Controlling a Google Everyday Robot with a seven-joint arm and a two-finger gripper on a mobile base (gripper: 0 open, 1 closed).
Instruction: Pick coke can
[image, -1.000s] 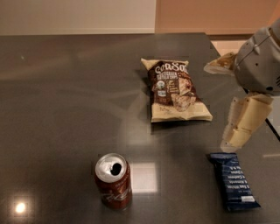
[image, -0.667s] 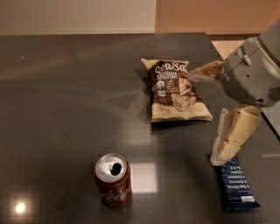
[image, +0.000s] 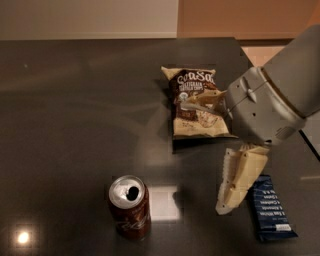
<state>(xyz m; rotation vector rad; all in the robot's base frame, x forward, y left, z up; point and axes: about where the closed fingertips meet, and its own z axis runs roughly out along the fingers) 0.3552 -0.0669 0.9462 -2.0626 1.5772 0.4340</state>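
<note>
The coke can (image: 130, 209) stands upright on the dark table (image: 75, 125) near the front, dark red-brown with white script and a silver top with an open mouth hole. My gripper (image: 203, 157) hangs to the right of the can and a little farther back, above the table. It is open and empty. One cream finger (image: 237, 181) points down toward the table right of the can. The other finger (image: 202, 99) reaches left over the chip bag. The grey arm comes in from the upper right.
A brown-and-cream chip bag (image: 196, 117) lies flat behind the gripper. A dark blue snack bar wrapper (image: 271, 210) lies at the front right, just right of the lower finger. The table's right edge (image: 310, 145) runs behind the arm.
The arm and gripper have moved left and toward the front, closer to the can. The lower finger now sits left of the snack bar. The can, bag and bar have not moved.
</note>
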